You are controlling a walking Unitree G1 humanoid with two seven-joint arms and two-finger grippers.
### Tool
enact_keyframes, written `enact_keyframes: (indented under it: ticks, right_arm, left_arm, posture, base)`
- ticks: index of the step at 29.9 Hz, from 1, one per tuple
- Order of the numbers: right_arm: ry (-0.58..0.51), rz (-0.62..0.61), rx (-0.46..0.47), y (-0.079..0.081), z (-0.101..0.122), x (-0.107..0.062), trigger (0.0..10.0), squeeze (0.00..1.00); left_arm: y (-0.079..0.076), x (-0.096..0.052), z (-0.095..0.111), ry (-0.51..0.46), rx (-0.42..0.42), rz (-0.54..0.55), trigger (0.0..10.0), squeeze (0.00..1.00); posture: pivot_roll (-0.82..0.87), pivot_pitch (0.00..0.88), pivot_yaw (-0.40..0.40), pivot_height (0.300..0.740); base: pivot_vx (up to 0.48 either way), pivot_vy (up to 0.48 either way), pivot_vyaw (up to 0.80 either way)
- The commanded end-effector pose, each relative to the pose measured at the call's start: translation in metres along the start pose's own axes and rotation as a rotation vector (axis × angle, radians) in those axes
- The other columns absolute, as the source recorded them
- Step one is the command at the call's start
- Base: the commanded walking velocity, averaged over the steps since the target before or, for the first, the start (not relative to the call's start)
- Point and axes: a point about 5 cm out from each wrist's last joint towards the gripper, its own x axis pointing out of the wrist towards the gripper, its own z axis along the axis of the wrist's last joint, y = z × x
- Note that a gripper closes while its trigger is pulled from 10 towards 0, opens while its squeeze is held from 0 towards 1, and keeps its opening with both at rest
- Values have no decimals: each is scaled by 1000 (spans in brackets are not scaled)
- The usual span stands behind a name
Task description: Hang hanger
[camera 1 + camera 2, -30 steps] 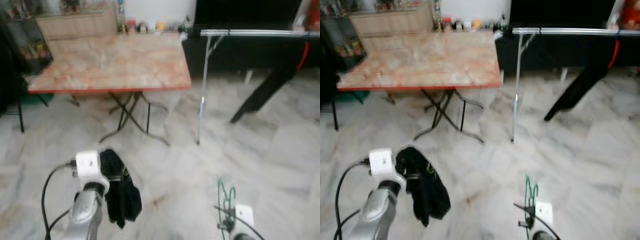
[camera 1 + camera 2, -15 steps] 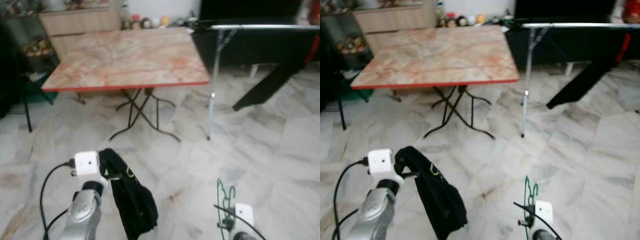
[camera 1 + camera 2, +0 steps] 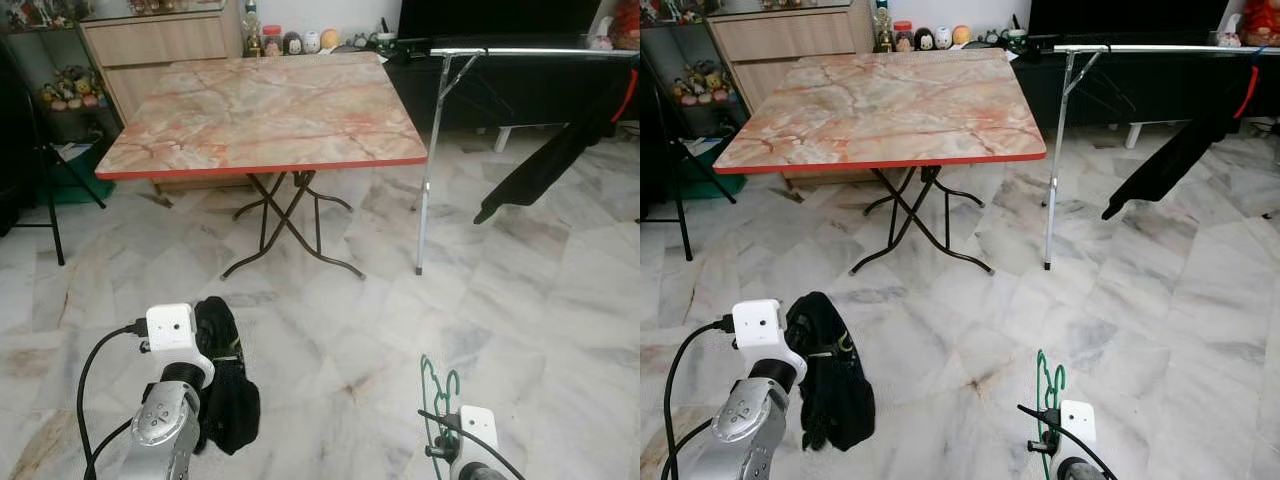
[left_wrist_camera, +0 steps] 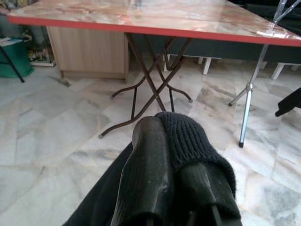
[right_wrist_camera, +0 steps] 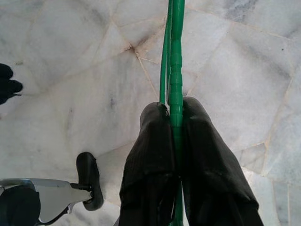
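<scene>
Early in the task, by the look of it: green hanger (image 5: 174, 56) pinched between the pressed-together fingers (image 5: 149, 155) of the right gripper (image 5: 175, 106), its wire hook rising just above the fingertips, with only marble floor (image 3: 560, 300) past them. Not yet on any rail. Left gripper (image 4: 175, 146) clamped on a black knitted garment (image 3: 830, 375), the cloth bunched over the fingertips and hanging down below them. Well ahead of both grippers, and well apart from the hanger, a silver clothes rack (image 3: 530, 51) on a thin upright leg, with a dark garment (image 3: 545, 165) already draped from its far end, off to the right gripper's outer side. Ahead of the left gripper, a folding table (image 3: 270, 110) with a marbled top and red edge, nearer than the rack. Still to do, as a judgement: closing the gap to the rack, raising the right gripper to rail height, hooking the hanger over the rail, letting go. Whether the black garment is meant for the hanger, impossible to tell from here.
</scene>
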Motion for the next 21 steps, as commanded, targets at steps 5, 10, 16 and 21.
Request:
enact_keyframes:
  ticks: [5, 10, 16, 21]
  right_arm:
    - [1, 5, -4, 2, 1, 1, 10000, 0]
    - [1, 7, -11, 2, 2, 1, 10000, 0]
    - [2, 9, -13, 2, 2, 1, 10000, 0]
    - [9, 17, -35, 2, 2, 1, 10000, 0]
  left_arm:
    - [-3, 3, 13, -49, 11, -22, 10000, 0]
    - [-4, 3, 12, -47, 1, -23, 10000, 0]
    - [-4, 2, 13, -50, -1, -21, 10000, 0]
    - [-3, 2, 15, -59, -6, -19, 10000, 0]
  posture:
    - [-39, 0, 51, 732]
    - [-40, 0, 50, 732]
    - [-40, 0, 50, 732]
    - [-38, 0, 46, 732]
  base:
    - [0, 0, 0]
    - [50, 0, 0]
    - [261, 0, 0]
    - [298, 0, 0]
